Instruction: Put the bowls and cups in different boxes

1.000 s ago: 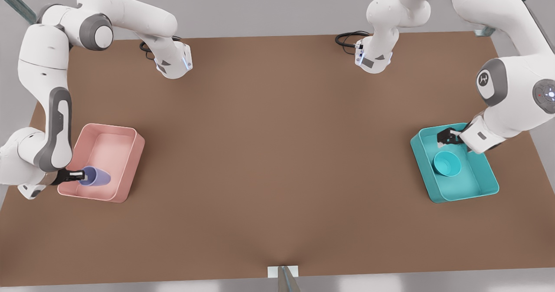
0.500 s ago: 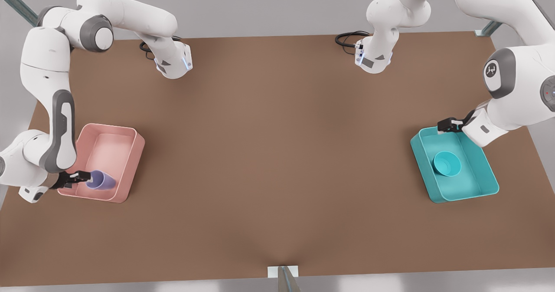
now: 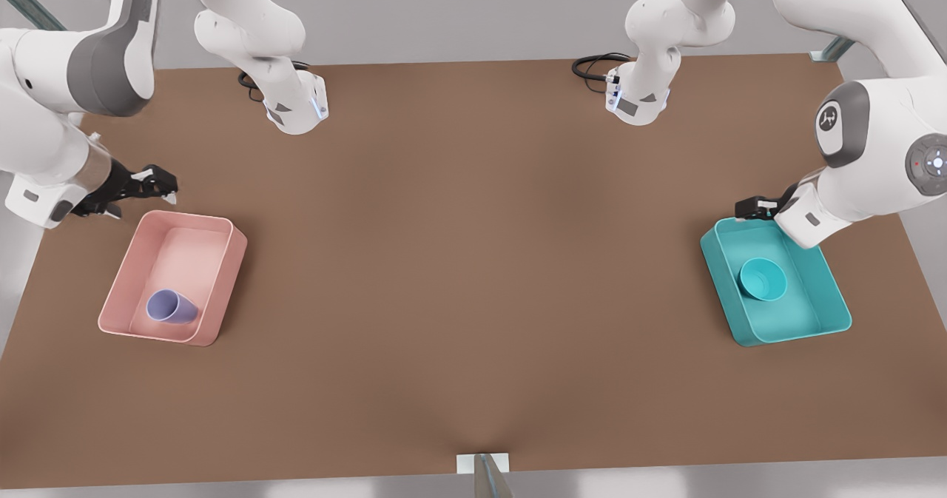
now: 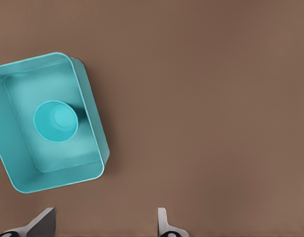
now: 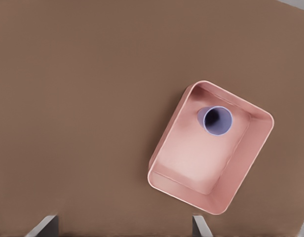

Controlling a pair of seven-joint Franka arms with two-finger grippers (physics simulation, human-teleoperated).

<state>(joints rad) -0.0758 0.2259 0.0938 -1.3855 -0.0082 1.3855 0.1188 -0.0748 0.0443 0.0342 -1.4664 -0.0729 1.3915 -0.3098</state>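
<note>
Cup [image 3: 171, 307] in pink box [image 3: 222, 276], bowl [image 3: 763, 278] in teal box [image 3: 721, 291], left gripper [image 3: 753, 207] and right gripper [image 3: 159, 184] fingers released, unlabelled

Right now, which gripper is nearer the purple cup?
Right. The right gripper hangs just beyond the pink box holding the cup; the left gripper is across the table by the teal box.

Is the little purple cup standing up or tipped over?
Standing up. The small lavender-purple tapered cup rests inside the pale pink plastic box, its round mouth open toward the overhead right wrist camera.
</note>
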